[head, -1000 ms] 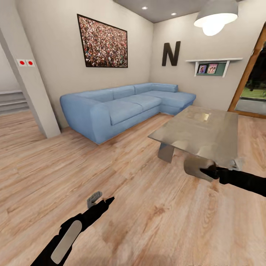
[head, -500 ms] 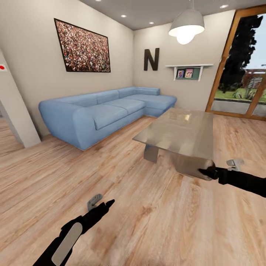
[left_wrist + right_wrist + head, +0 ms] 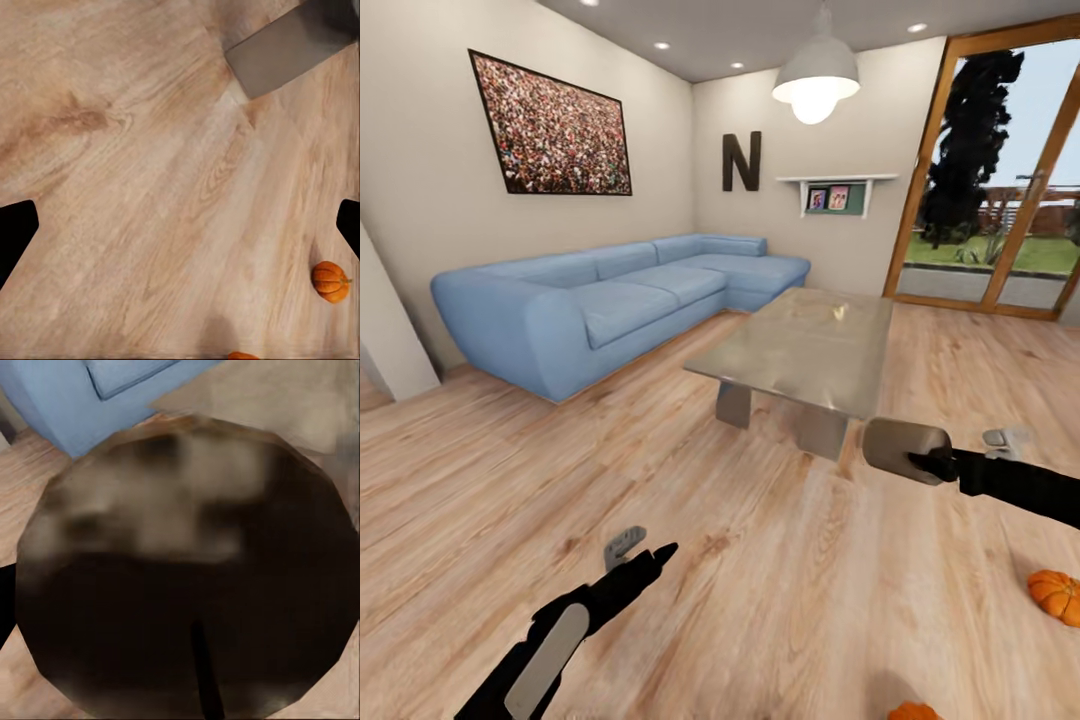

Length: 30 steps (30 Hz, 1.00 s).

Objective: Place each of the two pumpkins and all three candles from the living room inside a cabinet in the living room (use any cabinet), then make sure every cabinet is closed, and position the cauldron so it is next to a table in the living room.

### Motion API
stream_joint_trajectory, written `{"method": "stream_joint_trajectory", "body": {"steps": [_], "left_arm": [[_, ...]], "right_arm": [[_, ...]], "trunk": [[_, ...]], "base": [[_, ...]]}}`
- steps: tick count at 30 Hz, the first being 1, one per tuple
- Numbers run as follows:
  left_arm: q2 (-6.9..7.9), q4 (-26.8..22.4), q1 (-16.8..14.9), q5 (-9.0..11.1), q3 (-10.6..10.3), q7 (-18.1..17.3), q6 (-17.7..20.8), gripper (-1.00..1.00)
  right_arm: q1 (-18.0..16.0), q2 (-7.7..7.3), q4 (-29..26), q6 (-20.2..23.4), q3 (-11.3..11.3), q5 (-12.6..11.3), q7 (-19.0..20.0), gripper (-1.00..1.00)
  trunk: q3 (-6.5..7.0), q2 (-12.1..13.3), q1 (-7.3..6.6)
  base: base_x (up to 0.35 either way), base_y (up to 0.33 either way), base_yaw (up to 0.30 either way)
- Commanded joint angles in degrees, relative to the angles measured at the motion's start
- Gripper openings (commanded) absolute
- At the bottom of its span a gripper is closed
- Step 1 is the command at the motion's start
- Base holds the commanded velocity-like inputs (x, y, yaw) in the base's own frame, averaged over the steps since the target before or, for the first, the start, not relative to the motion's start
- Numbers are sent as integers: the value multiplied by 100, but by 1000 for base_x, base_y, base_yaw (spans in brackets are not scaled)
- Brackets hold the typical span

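Head view: your right gripper point(image 3: 922, 463) extends from the right edge and pinches a candle point(image 3: 900, 448), a stubby grey-beige cylinder held on its side, clear of the wood floor point(image 3: 780, 600), just in front of the near corner of the coffee table point(image 3: 800, 350). Your left gripper point(image 3: 640, 553) hangs low over bare floor at lower left. One orange pumpkin point(image 3: 1057, 594) lies on the floor at the right edge, below the right arm. A second pumpkin point(image 3: 913, 712) is cut off by the bottom edge. Behind the table stand a blue corner sofa point(image 3: 610, 300), a framed crowd picture point(image 3: 550, 128), a wall letter N point(image 3: 741, 161), a small shelf point(image 3: 838, 182), a pendant lamp point(image 3: 816, 76) and a wood-framed glass door point(image 3: 1000, 170).

Left wrist view: the two fingertips point(image 3: 15, 232) sit at opposite edges of the frame, spread wide with nothing between them. The floor lies beneath, with one pumpkin point(image 3: 330, 280) near one fingertip, a sliver of the other pumpkin point(image 3: 241, 355) at the frame edge, and a grey slab point(image 3: 281, 52), probably a table leg.

Right wrist view: the candle's flat end point(image 3: 187, 577) sits close to the lens, blurred, with the dark wick point(image 3: 206, 671) visible. The sofa point(image 3: 120, 390) shows beyond it.
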Motion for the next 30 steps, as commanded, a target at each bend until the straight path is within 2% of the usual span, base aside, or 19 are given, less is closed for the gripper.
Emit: {"method": "stream_joint_trajectory", "body": {"steps": [1, 4, 5, 6, 7, 8, 9, 12, 14, 17, 19, 24, 30], "left_arm": [[11, -103, -22, 47, -18, 33, 44, 100], [60, -655, -45, 53, 5, 148, 318, 100], [67, -1028, -79, 57, 41, 324, 649, 100], [38, -1479, -283, 73, 149, 740, 1174, 100], [17, -1668, -489, 94, 194, 1066, 1446, 100], [-3, -1738, -583, 102, 208, 1215, 1554, 100], [-204, -1921, -935, 112, 262, 1701, 1941, 100], [-330, -1971, -1242, 94, 259, 1853, 2346, 100], [-459, -1994, -1484, 88, 217, 1927, 2676, 100], [-507, -1971, -1654, 74, 182, 1961, 2878, 100], [-514, -1967, -1660, 71, 174, 1963, 2892, 100], [-578, -1956, -1670, 44, -142, 1973, 2888, 100], [-583, -1955, -1671, 47, -201, 1954, 2883, 100]], "right_arm": [[-12, -2, 1, 74, -43, -89, -20, -100], [-28, -12, 1, 77, -88, -84, -40, -100], [-34, -11, 1, 74, -121, -83, -47, -100], [-39, -9, 1, 71, -161, -81, -52, -100], [-43, -11, 1, 71, -175, -81, -56, -100], [-45, -13, 1, 74, -182, -80, -58, -100], [-58, -19, 1, 94, -201, -80, -58, -100], [-74, -24, 1, 90, -234, -80, -61, -100], [-180, -59, 1, 153, -447, -78, -63, -100], [-247, -81, 1, 195, -599, -43, -69, -100], [-247, -79, 1, 200, -608, -40, -68, -100], [-239, -35, 1, 191, -616, -28, -70, -100], [-238, -22, 1, 184, -602, -27, -81, -100]], "trunk": [[-5, -2, -4], [-5, -2, -4], [-5, -2, -4], [-5, -2, -4], [-5, -2, -4], [-5, -2, -4], [-5, -2, -4], [-5, -2, -4], [-5, -2, -4], [-5, -2, -4], [-5, -2, -4], [-5, -2, -4], [-5, -2, -4]], "base": [[-250, -263, -256], [-250, -264, -265], [-248, -268, -271], [-248, -269, -274], [-247, -270, -275], [-247, -270, -276], [-221, -288, -277], [-212, -294, -277], [-203, -300, -277], [-184, -308, -277], [-157, -317, -277], [-94, -333, -277], [-81, -336, -277]]}}
